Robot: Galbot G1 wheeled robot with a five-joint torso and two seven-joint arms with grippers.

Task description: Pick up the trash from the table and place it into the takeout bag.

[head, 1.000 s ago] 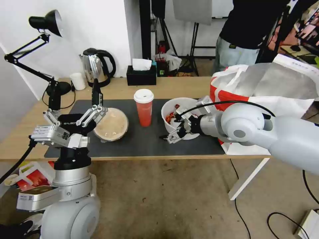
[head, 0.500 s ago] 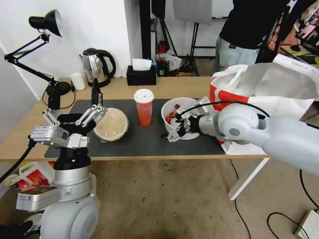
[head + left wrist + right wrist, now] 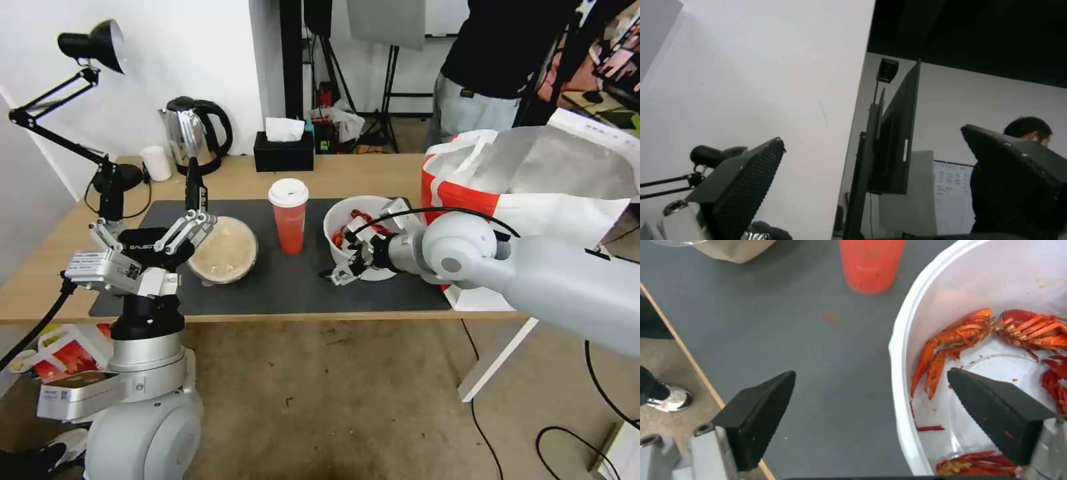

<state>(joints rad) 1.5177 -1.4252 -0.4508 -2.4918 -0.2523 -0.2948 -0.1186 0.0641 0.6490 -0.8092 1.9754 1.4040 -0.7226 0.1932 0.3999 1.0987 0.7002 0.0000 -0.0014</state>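
While the left hand (image 3: 193, 230) hangs raised over the left end of the dark grey mat (image 3: 280, 283), its fingers spread wide and holding nothing, the round beige lidded bowl (image 3: 223, 250) sits just beside it on the mat. In the left wrist view the two black finger pads (image 3: 742, 180) stand far apart against a white wall. Near the mat's middle stands the red paper cup (image 3: 289, 215) with its white lid, upright and clear of both hands. To its right rests the white bowl of crayfish shells (image 3: 353, 223), and here the right hand (image 3: 341, 272) is at work: low at the bowl's near rim, open wide and gripping nothing. The right wrist view shows the hand (image 3: 871, 406) straddling the bowl's white wall (image 3: 900, 380), one finger outside over the bare mat, the other inside above the red shells (image 3: 951, 340); whether either pad touches the rim cannot be told. At the right end of the light-wood tabletop (image 3: 360, 175) stands the takeout bag (image 3: 533, 180), white with red panels, its mouth open, just beyond the bowl and behind the right arm.
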